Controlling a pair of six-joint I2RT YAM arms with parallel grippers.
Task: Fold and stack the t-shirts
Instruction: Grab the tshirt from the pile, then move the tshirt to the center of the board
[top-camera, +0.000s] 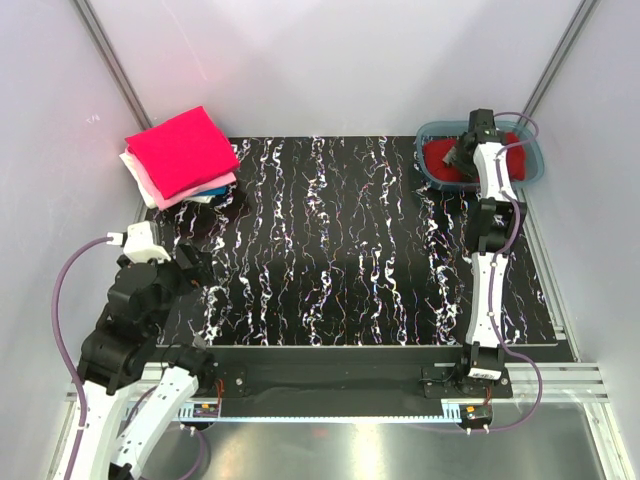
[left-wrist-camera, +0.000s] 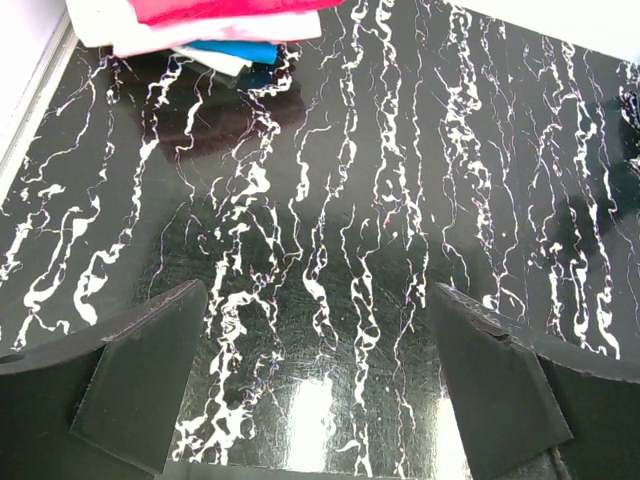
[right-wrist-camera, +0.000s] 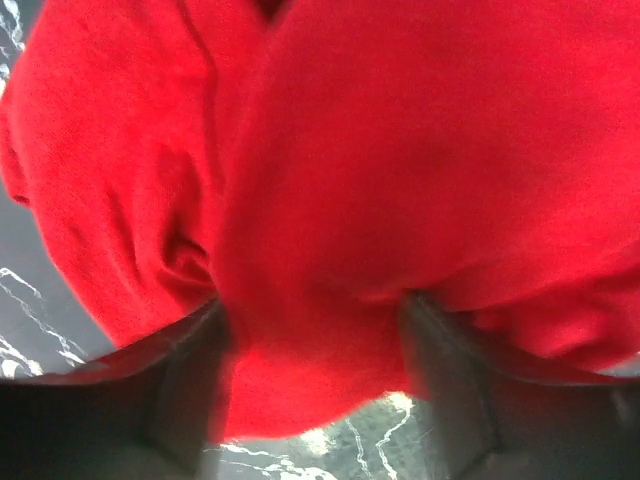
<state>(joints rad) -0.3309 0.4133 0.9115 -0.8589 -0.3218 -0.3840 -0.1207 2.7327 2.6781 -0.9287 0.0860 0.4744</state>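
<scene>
A dark red t-shirt lies bunched in the teal plastic tub at the back right. My right gripper reaches down into the tub. In the right wrist view its jaws stand apart with a fold of the red shirt bulging between the fingers. A stack of folded shirts sits at the back left: magenta-pink on top, pale pink, white and blue beneath. My left gripper is open and empty low over the mat, in front of the stack.
The black mat with white marbling covers the table. White walls and metal frame posts close in the sides and back. The tub's rim stands around the right gripper.
</scene>
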